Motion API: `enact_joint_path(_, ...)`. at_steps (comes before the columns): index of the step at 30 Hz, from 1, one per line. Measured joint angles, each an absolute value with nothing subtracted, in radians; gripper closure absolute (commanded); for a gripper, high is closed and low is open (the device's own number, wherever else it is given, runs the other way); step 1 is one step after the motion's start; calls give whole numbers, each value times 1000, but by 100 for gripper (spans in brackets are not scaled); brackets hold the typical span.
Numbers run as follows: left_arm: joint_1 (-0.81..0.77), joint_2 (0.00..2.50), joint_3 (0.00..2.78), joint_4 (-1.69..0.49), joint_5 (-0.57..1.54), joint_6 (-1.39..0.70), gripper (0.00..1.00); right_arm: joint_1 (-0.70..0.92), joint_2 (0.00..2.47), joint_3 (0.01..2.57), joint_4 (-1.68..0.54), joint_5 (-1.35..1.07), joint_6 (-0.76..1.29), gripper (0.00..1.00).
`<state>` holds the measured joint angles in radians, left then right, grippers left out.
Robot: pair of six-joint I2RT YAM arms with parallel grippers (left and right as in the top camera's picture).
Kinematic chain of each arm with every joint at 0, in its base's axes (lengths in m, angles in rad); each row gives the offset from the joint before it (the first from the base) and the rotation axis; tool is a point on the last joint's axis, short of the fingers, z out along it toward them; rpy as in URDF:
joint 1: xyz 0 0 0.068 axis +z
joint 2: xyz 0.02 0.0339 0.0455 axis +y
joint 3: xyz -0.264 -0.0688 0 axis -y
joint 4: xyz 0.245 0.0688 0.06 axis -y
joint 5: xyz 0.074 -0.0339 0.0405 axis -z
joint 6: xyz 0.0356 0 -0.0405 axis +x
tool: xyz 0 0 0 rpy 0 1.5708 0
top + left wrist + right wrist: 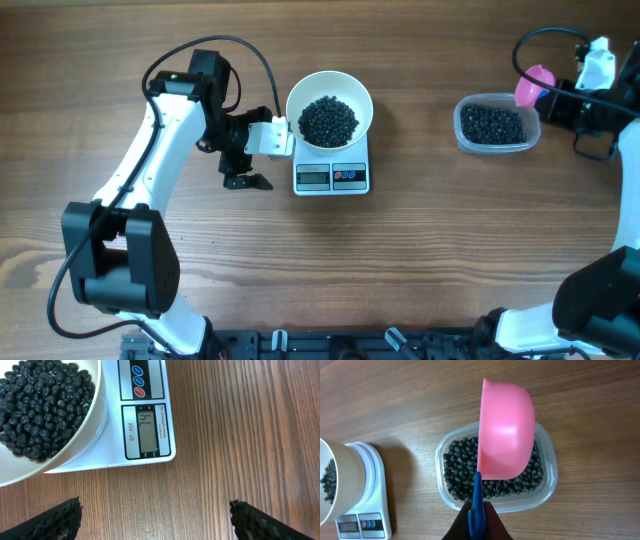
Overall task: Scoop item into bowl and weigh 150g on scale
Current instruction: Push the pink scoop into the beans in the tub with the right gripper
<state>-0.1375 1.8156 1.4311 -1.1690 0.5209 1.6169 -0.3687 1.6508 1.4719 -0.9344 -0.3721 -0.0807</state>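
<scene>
Black-fingered L tool (246,176) hangs wide open and empty, just left of scale (332,178), touching nothing. White bowl (330,82) sits on scale w/ a heap of beans (329,120) in it. Display (149,430) looks short of target, exact digits unclear, so can't tell by how much. Further right on bench (420,260), well apart, clear tub (462,138) holds more beans. Pink scoop (506,430) hovers over tub, underside to wrist cam, contents hidden. R tool (477,522) is clamped on its blue handle (477,492). Step in hand, I'd say: topping up. Next calls for a dip, level carry to bowl, then a slow tip while watching display. Overshoot is the risk.
</scene>
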Motion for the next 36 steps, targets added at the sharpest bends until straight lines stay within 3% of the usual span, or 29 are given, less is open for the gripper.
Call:
enact_joint_path(6,-138,1816,1431,-1169,521,1617,0,-276,1678,1472,-934,-250,-85,96)
enact_joint_path(20,-138,1816,1431,-1169,521,1617,0,-270,1681,1472,-954,-212,-80,96)
enact_joint_path(36,-138,1816,1431,-1169,521,1617,0,-178,1828,1472,-1019,7,-25,96)
